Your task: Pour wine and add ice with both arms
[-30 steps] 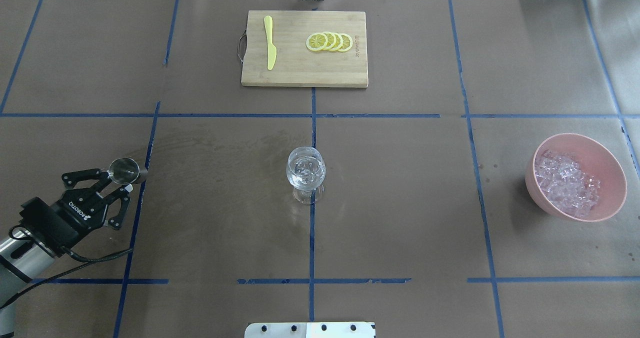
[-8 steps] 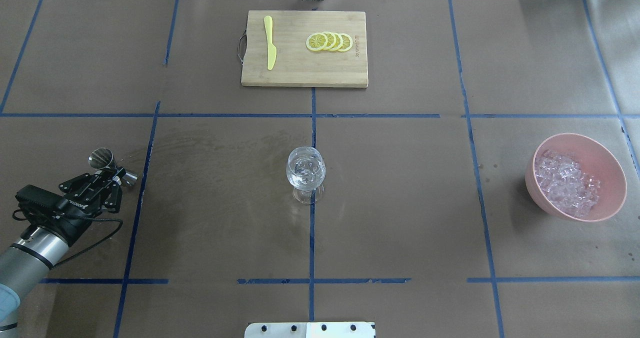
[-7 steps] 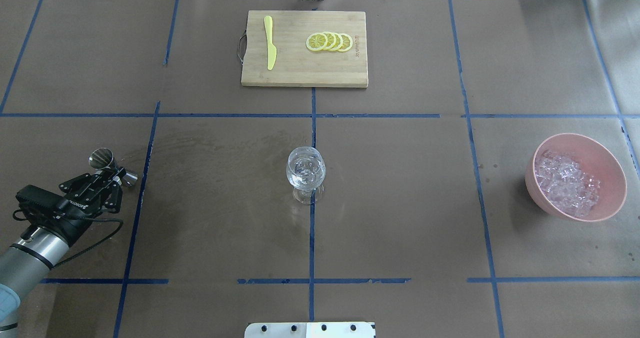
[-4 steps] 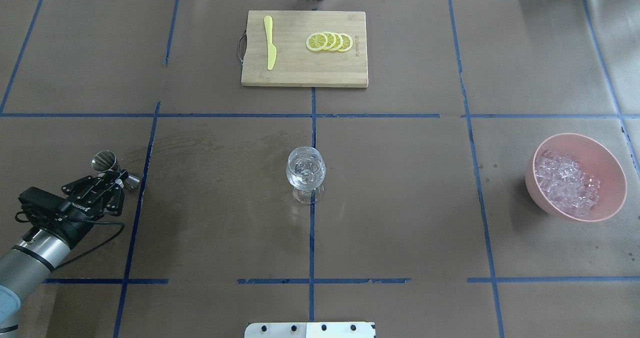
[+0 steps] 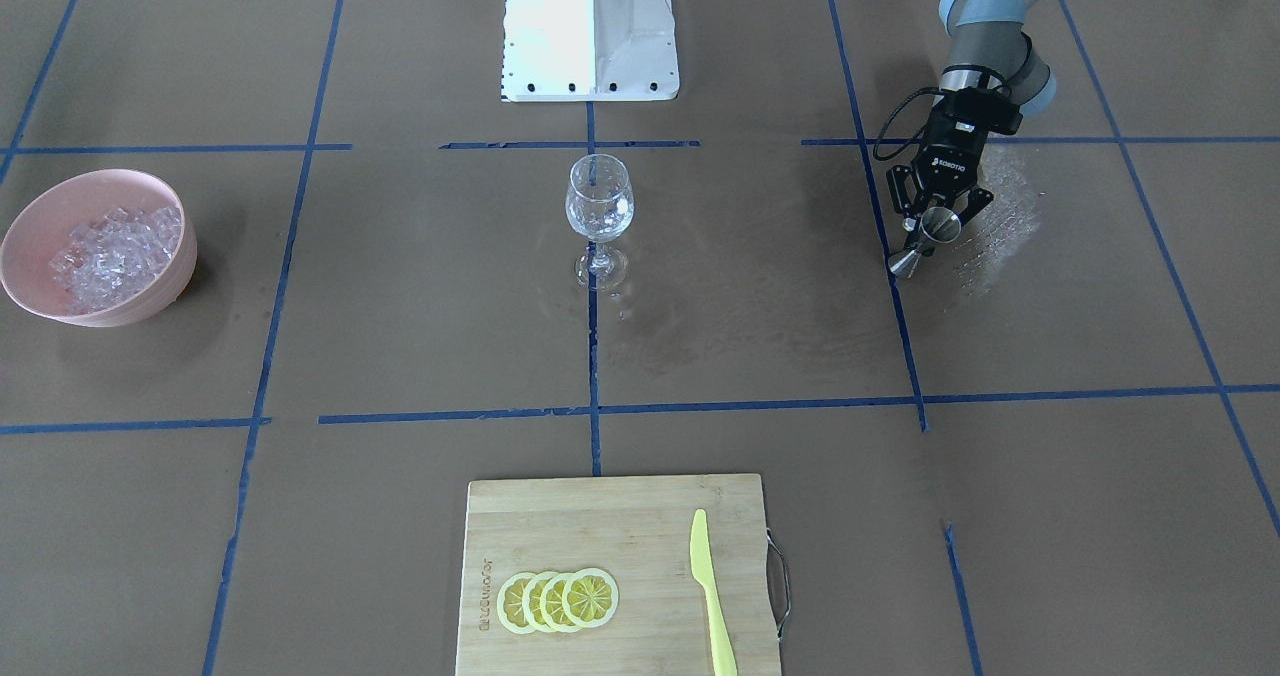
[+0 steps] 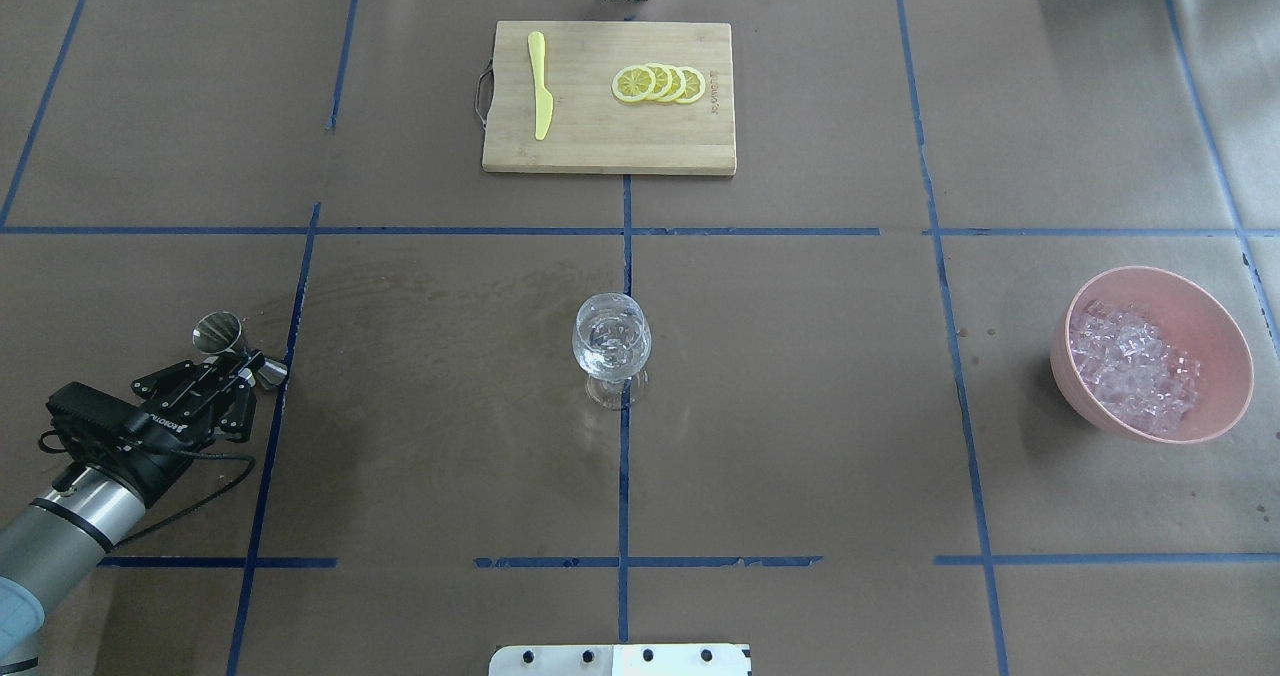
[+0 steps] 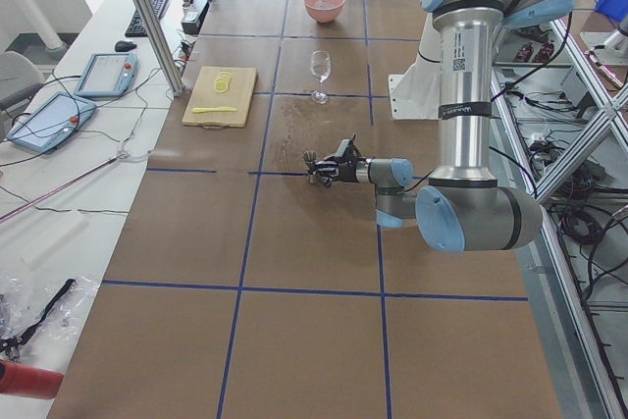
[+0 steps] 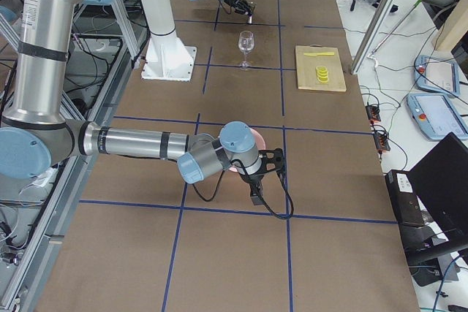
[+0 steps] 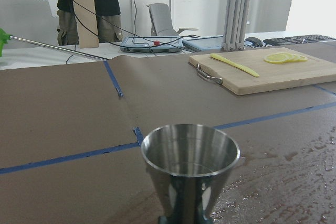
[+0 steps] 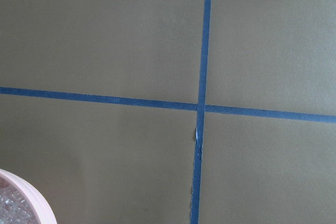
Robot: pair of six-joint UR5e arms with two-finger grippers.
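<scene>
Ice (image 6: 1132, 374) fills the pink bowl (image 6: 1225, 316) at three o'clock on the damp, blue-taped brown table (image 6: 800, 406); left gripper (image 6: 240, 364) clasps a jigger (image 6: 217, 332) at nine, while the right gripper (image 8: 272, 164) is wide open.

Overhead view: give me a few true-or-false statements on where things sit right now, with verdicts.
1. The left claw is shut on the metal measuring cup. True.
2. The lemon slices lie in the pink bowl. False: they lie on the cutting board; the bowl holds ice.
3. The wine glass stands upright, apart from the claw. True.
4. The yellow knife lies next to the wine glass. False: it lies on the cutting board.
</scene>
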